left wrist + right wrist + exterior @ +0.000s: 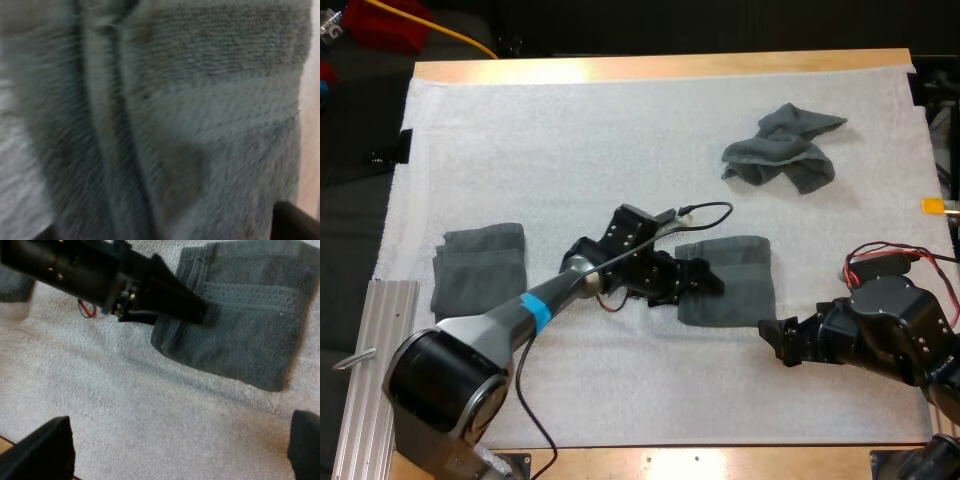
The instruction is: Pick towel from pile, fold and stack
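Observation:
A flat folded dark grey-green towel (735, 285) lies at the mat's middle right. My left gripper (705, 280) rests low on its left part, and the towel (200, 125) sits between the fingers, which stand apart at the sides. My right gripper (772, 340) hovers open just off that towel's near right corner, with nothing between its fingers (45, 450). From the right wrist, the left gripper (192, 310) points onto the towel (250, 325). A crumpled towel (783, 150) lies at the far right. A folded stack (478, 268) sits at the left.
The white mat (620, 140) covers most of the wooden table. A metal rail (365, 360) runs along the near left edge. Bare mat lies between the stack and the middle towel, and along the front.

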Robot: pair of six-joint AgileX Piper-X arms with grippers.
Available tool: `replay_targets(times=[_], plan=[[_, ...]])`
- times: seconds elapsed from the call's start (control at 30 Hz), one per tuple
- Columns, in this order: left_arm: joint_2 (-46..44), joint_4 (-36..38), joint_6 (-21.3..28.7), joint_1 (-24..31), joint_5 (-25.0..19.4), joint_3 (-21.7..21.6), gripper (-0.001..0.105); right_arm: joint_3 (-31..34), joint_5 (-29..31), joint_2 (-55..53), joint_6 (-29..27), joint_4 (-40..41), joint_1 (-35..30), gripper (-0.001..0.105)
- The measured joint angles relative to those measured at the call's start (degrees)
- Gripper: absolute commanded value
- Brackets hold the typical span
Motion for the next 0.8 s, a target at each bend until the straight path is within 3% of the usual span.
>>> replay_targets(times=[0.27,0.37,0.6,0.8], plan=[[2.9,0.0,-1.6,-2.3,3.1,-4.1,0.067,0.0,0.0,0.0,0.0,0.0,0.0,0.084],[2.9,0.0,-1.6,-2.4,3.1,-4.1,0.053,0.0,0.0,0.0,0.0,0.0,0.0,0.084],[2.9,1.5,0.7,-2.4,3.1,-4.1,0.002,0.0,0.0,0.0,0.0,0.0,0.0,0.084],[0.6,11.7,12.3,-2.4,-1.5,-4.6,0.0,0.0,0.0,0.0,0.6,-2.1,0.0,0.084]])
